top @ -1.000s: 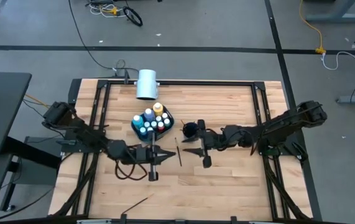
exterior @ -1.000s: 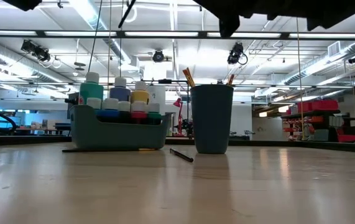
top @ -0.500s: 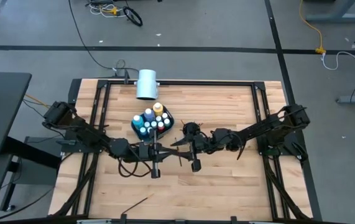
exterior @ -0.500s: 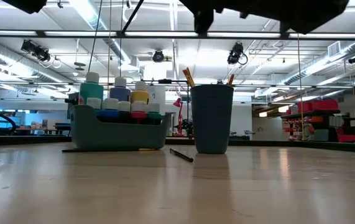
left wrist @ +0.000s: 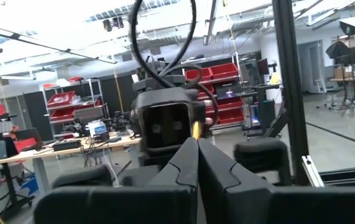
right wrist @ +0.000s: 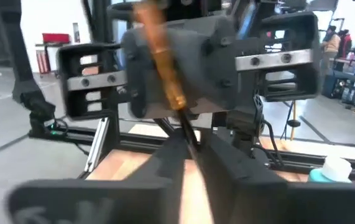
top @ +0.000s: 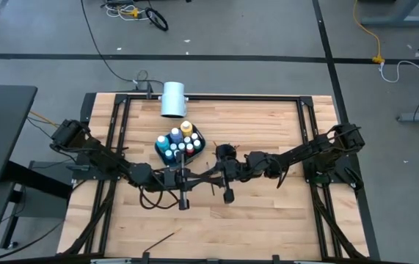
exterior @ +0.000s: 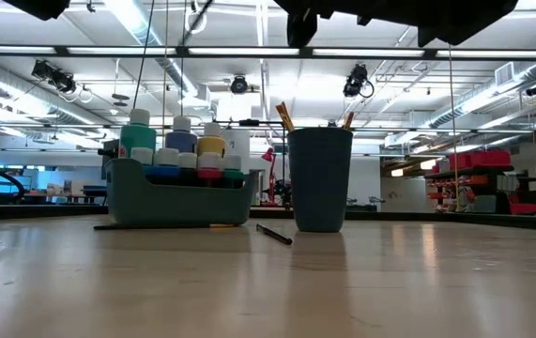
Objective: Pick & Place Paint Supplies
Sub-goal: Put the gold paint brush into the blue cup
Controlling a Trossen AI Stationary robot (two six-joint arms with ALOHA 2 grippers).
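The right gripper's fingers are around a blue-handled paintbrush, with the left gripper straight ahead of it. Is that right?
Not quite. The paintbrush between the fingers of the right gripper has a dark handle, not blue, as the right wrist view shows. The left gripper is indeed straight ahead of it.

white cylinder, dark cup, wooden table

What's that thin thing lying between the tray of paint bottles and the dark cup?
A thin dark paintbrush lies flat just in front of the gap between the bottle tray and the cup. The low view shows it.
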